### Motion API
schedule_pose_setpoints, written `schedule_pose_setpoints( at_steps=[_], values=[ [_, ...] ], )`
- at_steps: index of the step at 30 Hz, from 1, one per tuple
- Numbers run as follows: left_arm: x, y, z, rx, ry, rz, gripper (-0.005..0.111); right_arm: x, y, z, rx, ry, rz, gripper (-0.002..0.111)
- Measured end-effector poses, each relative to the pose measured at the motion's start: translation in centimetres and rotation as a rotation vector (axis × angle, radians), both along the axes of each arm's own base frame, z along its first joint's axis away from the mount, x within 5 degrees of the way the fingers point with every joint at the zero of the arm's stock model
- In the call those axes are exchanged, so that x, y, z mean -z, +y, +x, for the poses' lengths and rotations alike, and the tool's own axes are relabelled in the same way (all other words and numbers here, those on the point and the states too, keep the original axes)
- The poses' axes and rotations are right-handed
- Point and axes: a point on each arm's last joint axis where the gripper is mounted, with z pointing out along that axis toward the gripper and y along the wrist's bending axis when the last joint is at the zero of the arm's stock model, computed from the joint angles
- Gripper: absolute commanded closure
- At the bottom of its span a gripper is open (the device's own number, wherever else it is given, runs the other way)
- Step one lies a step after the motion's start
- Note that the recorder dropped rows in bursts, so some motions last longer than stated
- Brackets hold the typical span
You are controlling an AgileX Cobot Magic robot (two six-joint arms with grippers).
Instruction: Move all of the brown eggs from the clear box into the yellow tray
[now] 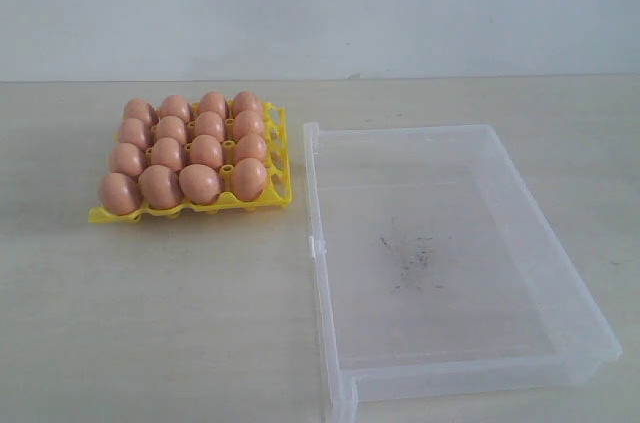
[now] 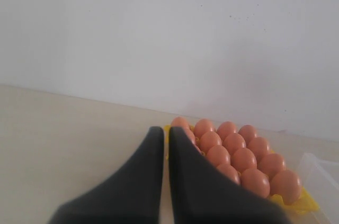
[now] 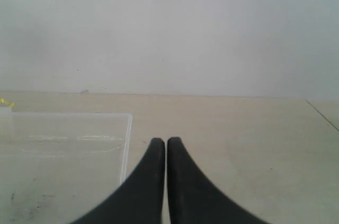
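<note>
Several brown eggs (image 1: 205, 151) fill the cups of the yellow tray (image 1: 277, 155) on the left of the table. The clear box (image 1: 560, 268) lies to its right, holding no eggs, only dark scuffs on its floor. Neither arm shows in the exterior view. In the left wrist view my left gripper (image 2: 166, 130) is shut with nothing in it, and the brown eggs (image 2: 233, 143) and yellow tray (image 2: 306, 203) lie just beyond it to one side. My right gripper (image 3: 166, 141) is shut and holds nothing, beside a corner of the clear box (image 3: 126, 144).
The pale wooden table (image 1: 150, 323) runs back to a plain white wall (image 1: 320, 3). Bare tabletop lies in front of the tray and around the box.
</note>
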Motion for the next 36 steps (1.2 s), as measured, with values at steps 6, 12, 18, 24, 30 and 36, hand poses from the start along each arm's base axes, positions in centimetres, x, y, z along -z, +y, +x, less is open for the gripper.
schedule_pose_setpoints(
  at_steps=[6, 12, 18, 24, 30, 36],
  values=[
    [0.0, 0.0, 0.0, 0.0, 0.0, 0.0, 0.103, 0.0, 0.0, 0.0, 0.0, 0.001, 0.012, 0.109],
    [0.0, 0.0, 0.0, 0.0, 0.0, 0.0, 0.103, 0.0, 0.0, 0.0, 0.0, 0.001, 0.012, 0.109],
    [0.0, 0.0, 0.0, 0.0, 0.0, 0.0, 0.103, 0.0, 0.0, 0.0, 0.0, 0.001, 0.012, 0.109],
    [0.0, 0.0, 0.0, 0.0, 0.0, 0.0, 0.103, 0.0, 0.0, 0.0, 0.0, 0.001, 0.012, 0.109],
    [0.0, 0.0, 0.0, 0.0, 0.0, 0.0, 0.103, 0.0, 0.0, 0.0, 0.001, 0.001, 0.012, 0.109],
    [0.0, 0.0, 0.0, 0.0, 0.0, 0.0, 0.103, 0.0, 0.0, 0.0, 0.001, 0.001, 0.012, 0.109]
  ],
)
